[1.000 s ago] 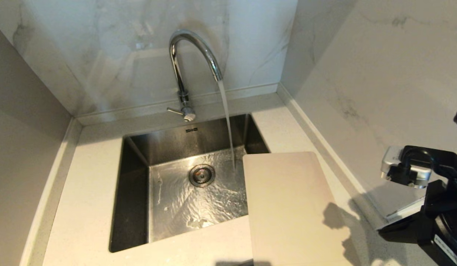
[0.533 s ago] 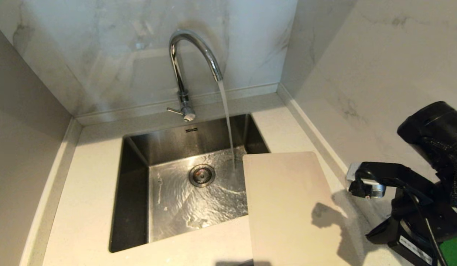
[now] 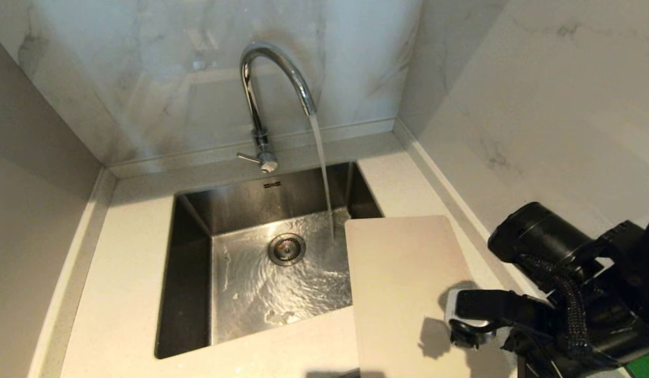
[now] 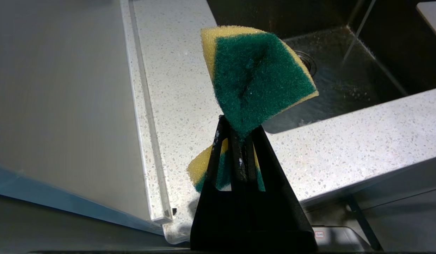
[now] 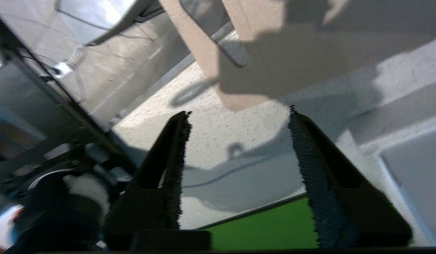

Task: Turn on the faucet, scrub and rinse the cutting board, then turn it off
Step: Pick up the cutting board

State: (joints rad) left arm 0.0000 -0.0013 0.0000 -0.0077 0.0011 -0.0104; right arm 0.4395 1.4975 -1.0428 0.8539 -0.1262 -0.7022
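Reaching right gripper (image 5: 237, 116) down toward board (image 3: 408, 283) from up by the wall, jaws now spread, empty. Board flat on counter (image 3: 125, 294), corner over sink (image 3: 193, 262). Faucet (image 3: 274, 79) running. Left gripper (image 4: 239, 135) clamped on sponge (image 4: 260, 74). Board pickup likely next.

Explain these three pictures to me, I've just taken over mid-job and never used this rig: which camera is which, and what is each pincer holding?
The wide picture comes from the robot's head, looking down at a steel sink set in a speckled countertop. The faucet is running. The cutting board lies flat on the counter, one edge over the sink.

The other two come from cameras on the wrists. The left pincer is shut on a green-and-yellow sponge, beside the sink. The right pincer is open and empty, near the board's handle end; in the head view its arm reaches in from the right.
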